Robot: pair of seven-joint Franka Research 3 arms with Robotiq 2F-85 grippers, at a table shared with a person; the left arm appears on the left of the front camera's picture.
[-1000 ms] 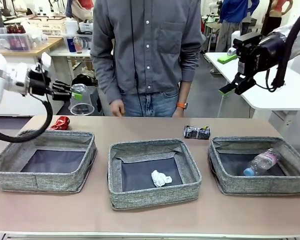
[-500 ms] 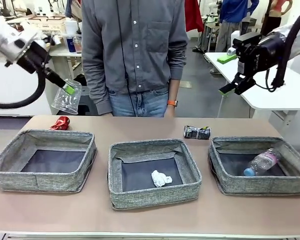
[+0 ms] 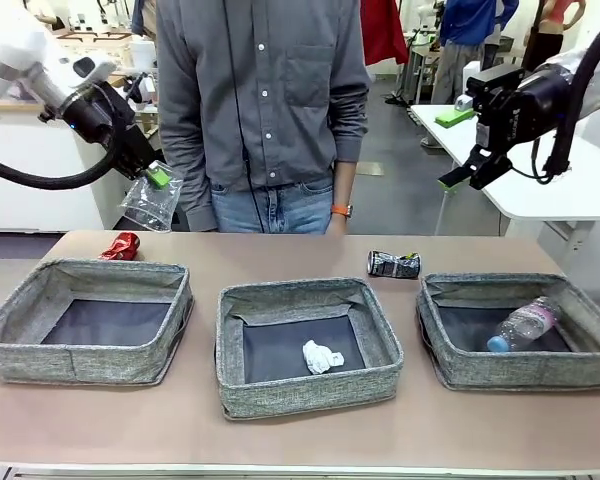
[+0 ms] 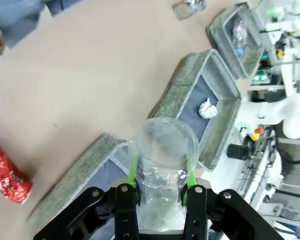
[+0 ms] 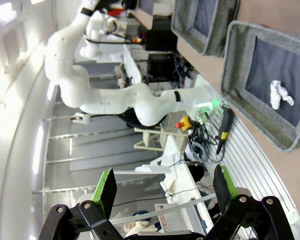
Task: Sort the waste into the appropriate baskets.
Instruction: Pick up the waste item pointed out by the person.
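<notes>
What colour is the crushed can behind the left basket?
Red crushed metal can, clearest in the left wrist view.

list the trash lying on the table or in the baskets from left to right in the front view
red can on the table → white tissue in the middle basket → dark can on the table → bottle in the right basket

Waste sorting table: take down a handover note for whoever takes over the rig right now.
Left gripper: shut on the clear cup, held up beyond the left basket.
Right gripper: open, raised at the right, holding nothing.
Done: tissue in the middle basket, bottle in the right basket.
To do: bin the cup; red can and dark-silver can lie on the table behind the baskets.
</notes>
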